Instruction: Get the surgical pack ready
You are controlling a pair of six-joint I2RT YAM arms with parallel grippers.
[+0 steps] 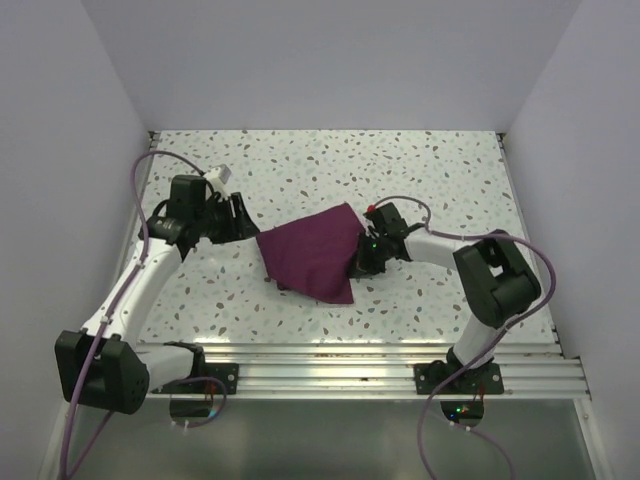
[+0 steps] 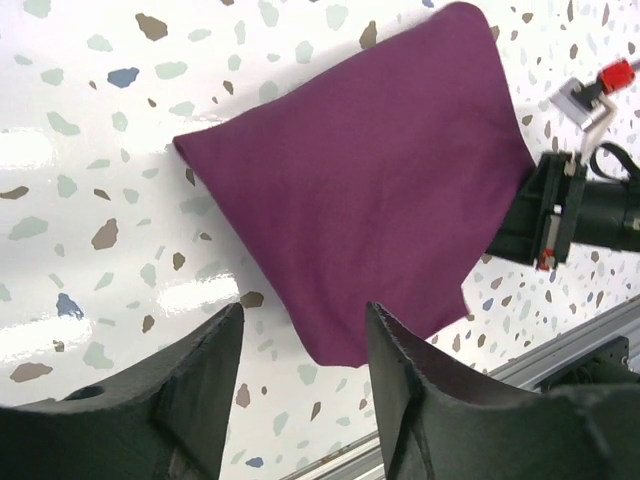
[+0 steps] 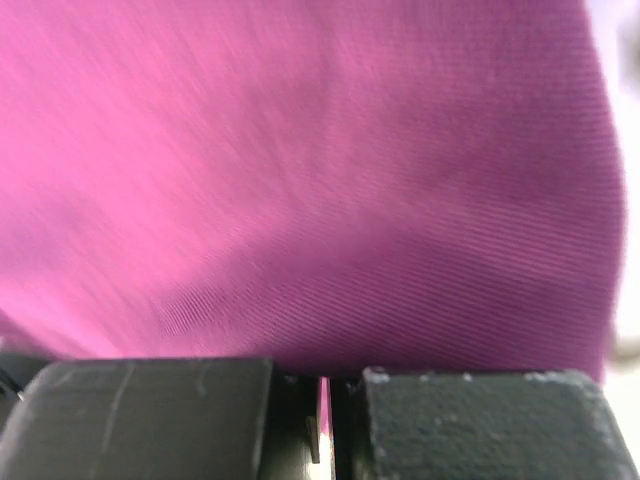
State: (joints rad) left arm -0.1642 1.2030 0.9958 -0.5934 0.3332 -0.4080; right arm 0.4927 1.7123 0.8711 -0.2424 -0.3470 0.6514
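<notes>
R gripper (image 3: 322, 378) is clamped on the right edge of the purple cloth pack (image 1: 312, 256), fabric sliver betw. its fingers. L gripper (image 2: 303, 318) has jaws apart, nothing gripped, pack just ahead of its tips. Pack lies on table (image 1: 430, 180) betw. both.

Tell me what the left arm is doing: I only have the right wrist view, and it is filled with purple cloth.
Observer: The left gripper sits at the cloth's left corner, on the side opposite yours.
Operator: Open or shut?
Observer: Open; its fingers stand apart and pinch no cloth.
Operator: Where on the cloth is my gripper?
Observer: The right gripper is shut on the cloth's right edge, between its far and near corners.
</notes>
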